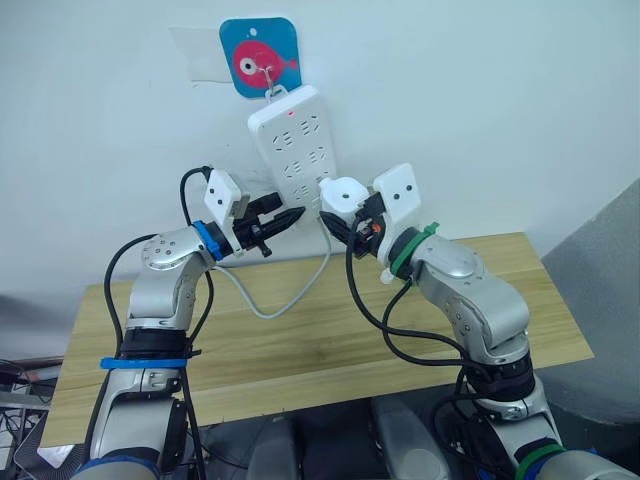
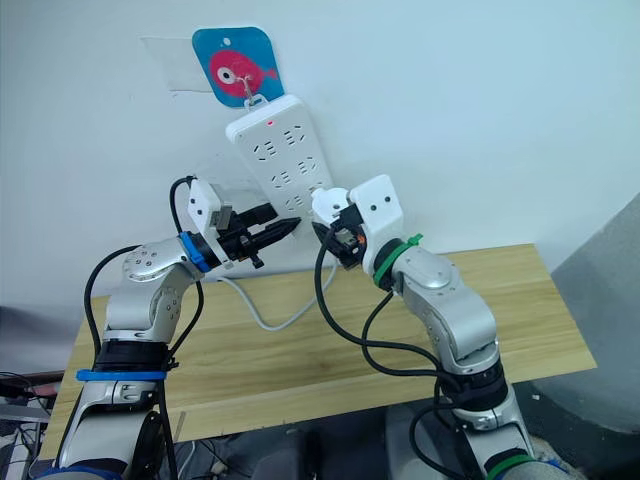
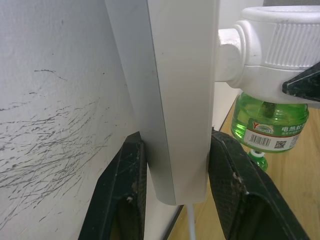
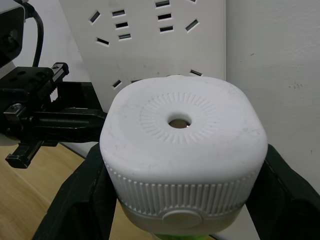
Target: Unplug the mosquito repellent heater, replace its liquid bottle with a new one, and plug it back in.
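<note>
- left claw (image 1: 291,215) clamps the lower end of the wall-hung power strip (image 1: 297,150)
- right claw (image 4: 175,200) grips the mosquito repellent heater (image 4: 181,150) — plugged into the strip, green liquid bottle (image 3: 267,122) beneath, above the tabletop (image 1: 320,340)

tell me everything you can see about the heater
The heater is a small white plastic unit with rounded corners. Its top face has a ring of fine radial lines around a dark centre hole, its side a ribbed band with a round button. A green liquid bottle with a barcode label hangs beneath it. It is plugged into the lower end of the power strip on the wall, and the right gripper clasps its two sides.
</note>
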